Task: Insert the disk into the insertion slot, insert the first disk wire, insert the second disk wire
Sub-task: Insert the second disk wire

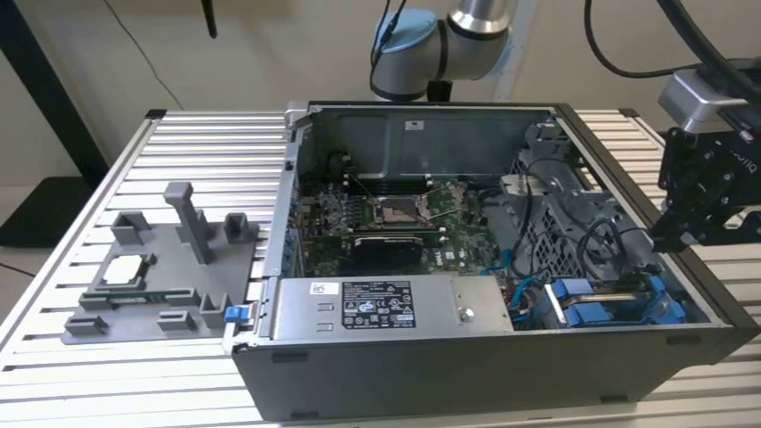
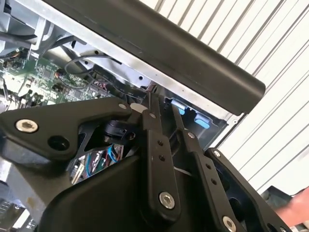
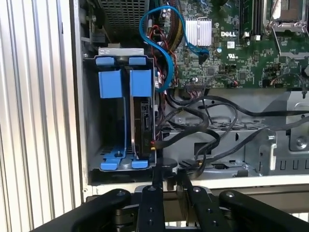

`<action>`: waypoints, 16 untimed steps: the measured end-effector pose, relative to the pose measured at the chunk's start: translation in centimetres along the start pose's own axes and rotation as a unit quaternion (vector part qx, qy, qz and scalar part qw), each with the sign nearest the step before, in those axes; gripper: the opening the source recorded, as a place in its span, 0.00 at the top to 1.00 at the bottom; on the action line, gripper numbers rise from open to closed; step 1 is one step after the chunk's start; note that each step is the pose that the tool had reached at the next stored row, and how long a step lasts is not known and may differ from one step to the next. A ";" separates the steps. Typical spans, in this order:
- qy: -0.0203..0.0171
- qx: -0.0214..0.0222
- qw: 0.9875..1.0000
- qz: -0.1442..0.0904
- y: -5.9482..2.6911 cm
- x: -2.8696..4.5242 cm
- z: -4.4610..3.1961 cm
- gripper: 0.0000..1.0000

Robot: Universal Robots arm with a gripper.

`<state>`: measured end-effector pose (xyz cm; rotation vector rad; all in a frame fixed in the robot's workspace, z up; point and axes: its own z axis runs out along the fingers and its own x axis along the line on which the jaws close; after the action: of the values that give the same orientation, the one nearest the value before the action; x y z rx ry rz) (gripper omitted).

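Observation:
In the first wrist view the insertion slot [image 3: 110,121], a dark metal bay with blue rails, stands in the case corner. The disk [image 3: 143,121] sits edge-on in the bay's half nearer the motherboard, with blue tabs at both ends. A black wire with an orange tip [image 3: 152,143] meets the disk's edge. My gripper [image 3: 170,174] hovers just outside the case wall by the bay, its fingers drawn close on a black wire end. The exterior view shows the gripper [image 1: 668,236] over the case's right edge, above the blue bay [image 1: 612,303]. In the second wrist view the gripper [image 2: 162,108] is narrow.
A blue cable [image 3: 166,53] loops from the motherboard [image 3: 231,43] toward the bay. Black cables [image 3: 212,125] lie across the metal floor beside it. A grey box with a white sticker [image 1: 380,308] fills the case front. A grey fixture [image 1: 167,267] sits on the slatted table [image 1: 71,374].

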<state>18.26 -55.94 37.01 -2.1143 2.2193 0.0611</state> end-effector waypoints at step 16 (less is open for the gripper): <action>-0.002 -0.021 1.000 0.014 -0.06 -0.02 0.52 1.00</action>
<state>18.33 -55.88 36.49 -2.1027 2.2648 0.1145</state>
